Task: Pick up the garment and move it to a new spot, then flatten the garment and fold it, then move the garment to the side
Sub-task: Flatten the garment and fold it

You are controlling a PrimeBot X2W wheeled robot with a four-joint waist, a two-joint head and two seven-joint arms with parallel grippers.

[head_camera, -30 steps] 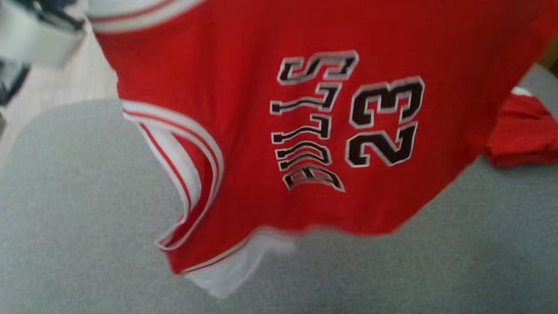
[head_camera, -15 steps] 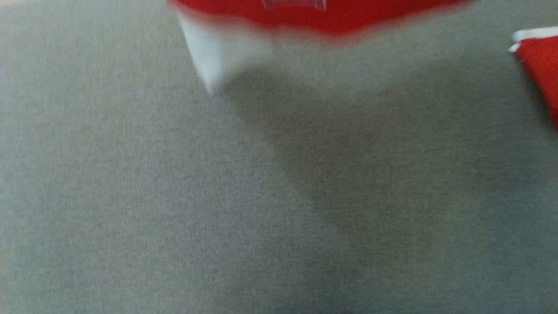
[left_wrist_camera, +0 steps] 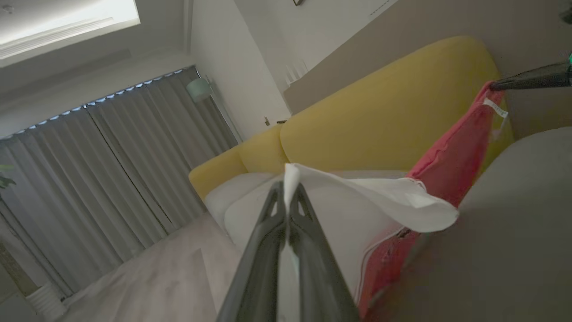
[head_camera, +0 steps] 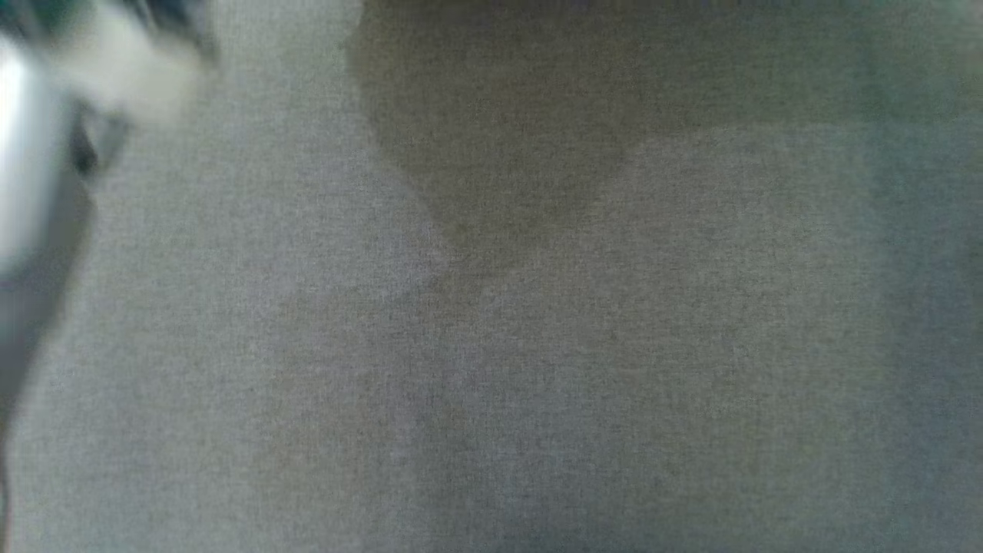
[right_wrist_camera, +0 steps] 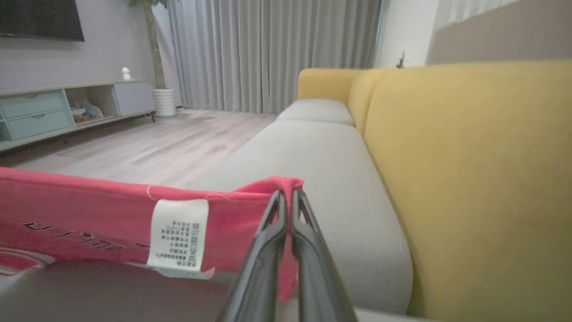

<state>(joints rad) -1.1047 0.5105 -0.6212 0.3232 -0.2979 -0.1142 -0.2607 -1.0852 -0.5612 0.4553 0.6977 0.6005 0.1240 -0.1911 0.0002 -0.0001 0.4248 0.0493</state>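
Seat cushion, head view: grey fabric, blurred; a shadow lay across its top edge.
Forearm, head view: pale, blurred, at the upper left corner.
Left gripper, left wrist view: fingers pressed together, pinching the garment's white trim.
Garment, left wrist view: red, lifted and stretched from the trim up to the right gripper, in front of the yellow sofa back.
Background, left wrist view: grey curtains; pale wood floor.
Right gripper, right wrist view: fingers narrowed onto a fold of the garment's red edge.
Garment, right wrist view: ran left from the fingertips, in front of the seat cushion.
Care label, right wrist view: white, just beside the fingers.
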